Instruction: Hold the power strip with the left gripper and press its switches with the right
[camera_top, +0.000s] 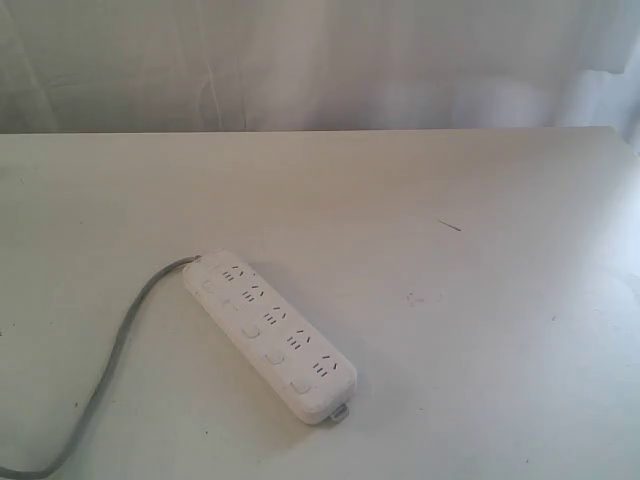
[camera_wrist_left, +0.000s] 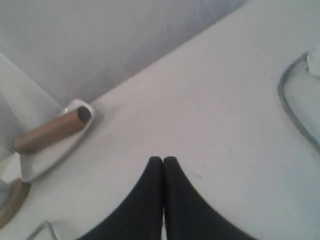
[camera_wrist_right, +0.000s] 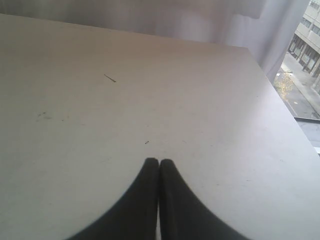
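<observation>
1. Flat on the worktop (camera_top: 470, 330), toward its near left corner: the power strip (camera_top: 268, 333), long, white, round-ended, set diagonally.
2. Along its top, five outlets (camera_top: 283, 316) in a row, with the switches (camera_top: 248, 332) beside them as small pale squares, hard to separate from the white body.
3. From the far end, a grey cord (camera_top: 112, 365) curving toward the near left corner, cut off there.
4. In the left wrist view, only a sliver of the strip and a loop of cord.
5. Left gripper (camera_wrist_left: 162, 161): jaws pressed fully together, gripping nothing, over bare worktop, well apart from the strip.
6. Right gripper (camera_wrist_right: 158, 162): likewise closed tight and empty.
7. Near a worktop edge, a brown cylinder (camera_wrist_left: 50, 131) on a white object (camera_wrist_left: 47, 152), too blurred to identify.
</observation>
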